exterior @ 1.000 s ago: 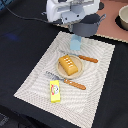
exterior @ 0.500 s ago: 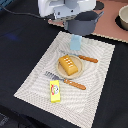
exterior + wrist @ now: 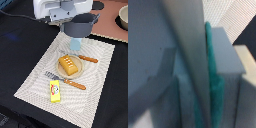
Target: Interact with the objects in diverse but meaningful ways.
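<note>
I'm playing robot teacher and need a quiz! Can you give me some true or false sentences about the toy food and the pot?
1. The bread loaf lies on the round plate. True.
2. The grey pot stands on the placemat beside the butter. False: it is up in the air at the robot's hand, above the mat's far end.
3. The yellow butter block lies on the mat, apart from the plate. True.
4. The pale blue carton sits on the plate. False: it stands on the mat beyond the plate, below the pot.
5. The butter is stacked on the bread. False: they lie apart.
</note>
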